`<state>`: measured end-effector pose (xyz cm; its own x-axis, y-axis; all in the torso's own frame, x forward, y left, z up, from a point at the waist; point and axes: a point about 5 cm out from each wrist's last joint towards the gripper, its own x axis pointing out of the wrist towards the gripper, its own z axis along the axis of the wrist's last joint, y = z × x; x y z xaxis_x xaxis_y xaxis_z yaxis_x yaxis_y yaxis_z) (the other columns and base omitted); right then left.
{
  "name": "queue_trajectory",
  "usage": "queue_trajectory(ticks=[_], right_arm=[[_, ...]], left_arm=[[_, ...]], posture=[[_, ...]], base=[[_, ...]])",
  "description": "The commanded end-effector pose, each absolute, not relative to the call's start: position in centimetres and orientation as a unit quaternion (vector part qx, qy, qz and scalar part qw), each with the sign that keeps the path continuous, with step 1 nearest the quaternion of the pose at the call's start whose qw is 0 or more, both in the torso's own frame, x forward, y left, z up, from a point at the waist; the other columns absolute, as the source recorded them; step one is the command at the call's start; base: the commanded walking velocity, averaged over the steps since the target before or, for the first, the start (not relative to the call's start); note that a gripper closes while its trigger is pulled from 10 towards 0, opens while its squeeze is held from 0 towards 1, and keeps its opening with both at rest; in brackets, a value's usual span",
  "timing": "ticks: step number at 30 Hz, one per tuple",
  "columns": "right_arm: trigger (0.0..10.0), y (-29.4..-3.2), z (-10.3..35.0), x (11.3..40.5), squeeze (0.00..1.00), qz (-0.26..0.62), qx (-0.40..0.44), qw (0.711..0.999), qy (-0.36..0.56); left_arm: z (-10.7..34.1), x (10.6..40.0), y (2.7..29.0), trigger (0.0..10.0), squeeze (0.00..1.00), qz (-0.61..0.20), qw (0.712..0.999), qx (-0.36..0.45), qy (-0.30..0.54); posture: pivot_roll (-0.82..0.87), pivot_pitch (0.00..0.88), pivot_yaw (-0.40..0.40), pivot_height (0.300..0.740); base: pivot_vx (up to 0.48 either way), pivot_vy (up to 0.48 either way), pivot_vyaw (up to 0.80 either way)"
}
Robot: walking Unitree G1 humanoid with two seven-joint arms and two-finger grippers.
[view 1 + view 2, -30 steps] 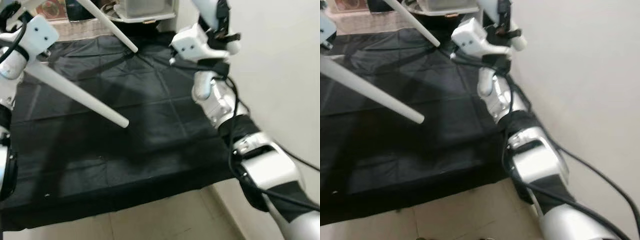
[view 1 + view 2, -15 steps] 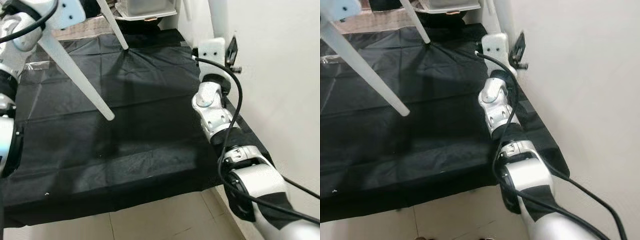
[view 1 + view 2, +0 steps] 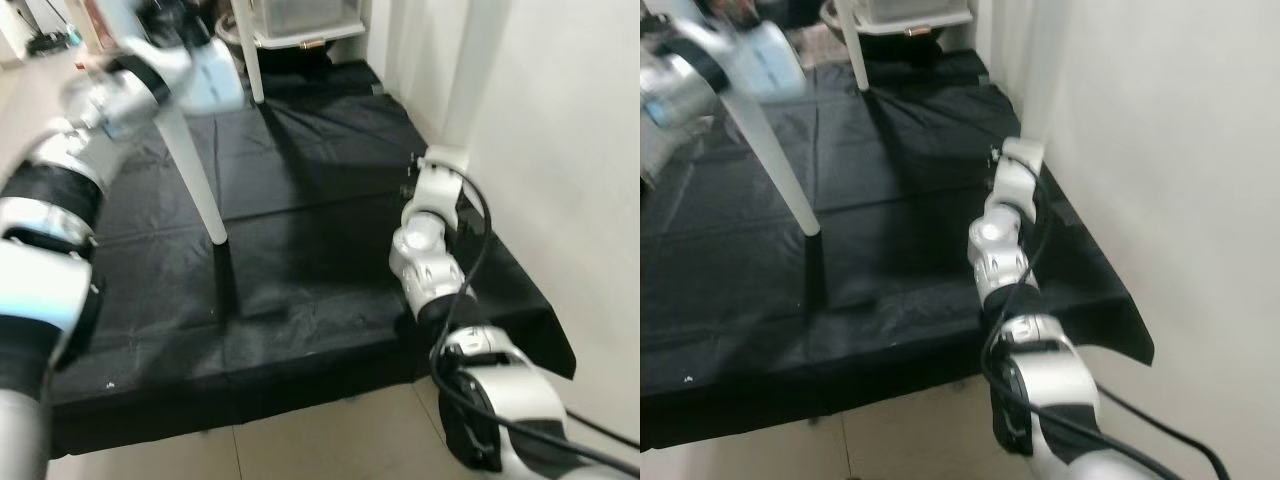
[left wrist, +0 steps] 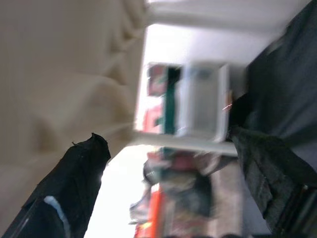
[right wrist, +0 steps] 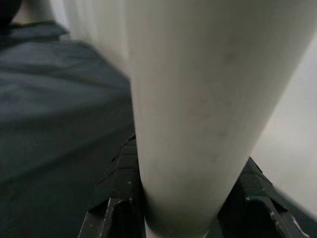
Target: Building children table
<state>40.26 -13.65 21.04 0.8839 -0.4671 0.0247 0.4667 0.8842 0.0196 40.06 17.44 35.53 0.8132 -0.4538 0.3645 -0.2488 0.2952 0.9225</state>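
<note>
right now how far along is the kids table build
Not done yet, by the look of it: white legs are fitted, and the near leg and a far leg have their tips down on the black sheet. In hand: the right gripper is shut on another white leg by the wall, and the left gripper is up beside the table. Left: I cannot see the tabletop or a fourth leg, so checking it stands level remains.

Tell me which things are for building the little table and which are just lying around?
For the job:
- white table leg standing on the cloth
- second leg behind it
- third leg clamped in the right gripper
- left gripper

Just there:
- black cloth
- plastic box at the back
</note>
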Motion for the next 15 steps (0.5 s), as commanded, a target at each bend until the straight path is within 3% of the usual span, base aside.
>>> queue_trajectory(ticks=[1, 9, 10, 11, 12, 13, 14, 15], right_arm=[[0.0, -13.0, 20.7, 40.2, 0.0, -0.225, -0.012, 0.974, -0.006], [0.0, -12.2, 20.2, 39.9, 0.0, -0.204, 0.007, 0.979, 0.002], [3.0, -12.1, 20.1, 39.8, 0.0, -0.2, 0.008, 0.98, 0.004], [3.0, -12.1, 20.1, 39.8, 0.0, -0.2, 0.008, 0.98, 0.004], [7.4, -11.9, 20.0, 39.7, 0.0, -0.195, 0.012, 0.981, 0.006], [7.4, -11.9, 20.0, 39.7, 0.0, -0.195, 0.012, 0.981, 0.006], [10.0, -11.7, 19.9, 39.7, 0.0, -0.183, 0.013, 0.983, 0.006], [10.0, -11.4, 19.9, 39.6, 0.0, -0.168, 0.023, 0.986, 0.0]], left_arm=[[35.0, 40.0, 16.8, 10.0, 0.0, -0.086, 0.752, 0.577, -0.306], [32.1, 39.8, 14.8, 10.0, 0.0, -0.134, 0.767, 0.541, -0.319], [31.4, 39.6, 14.5, 10.0, 0.0, -0.143, 0.773, 0.528, -0.322], [31.4, 39.6, 14.5, 10.0, 0.0, -0.143, 0.773, 0.528, -0.322], [30.5, 39.4, 14.2, 10.0, 0.0, -0.15, 0.782, 0.513, -0.32], [30.5, 39.4, 14.2, 10.0, 0.0, -0.15, 0.782, 0.513, -0.32], [29.3, 39.2, 14.0, 10.0, 0.0, -0.155, 0.795, 0.493, -0.316], [27.9, 38.8, 13.7, 10.0, 0.0, -0.159, 0.811, 0.471, -0.309]], posture=[[0.16, 0.133, 0.027, 0.74], [0.15, 0.121, 0.027, 0.74], [0.15, 0.12, 0.028, 0.74], [0.15, 0.12, 0.028, 0.74], [0.15, 0.119, 0.029, 0.74], [0.15, 0.119, 0.029, 0.74], [0.15, 0.116, 0.029, 0.74], [0.15, 0.112, 0.028, 0.74]], base=[[0.0, 0.0, 0.0], [0.0, 0.0, 0.0], [0.0, 0.0, 0.0], [0.0, 0.0, 0.0], [0.0, 0.0, 0.0], [0.0, 0.0, 0.0], [0.0, 0.0, 0.0], [0.0, 0.0, 0.0]])
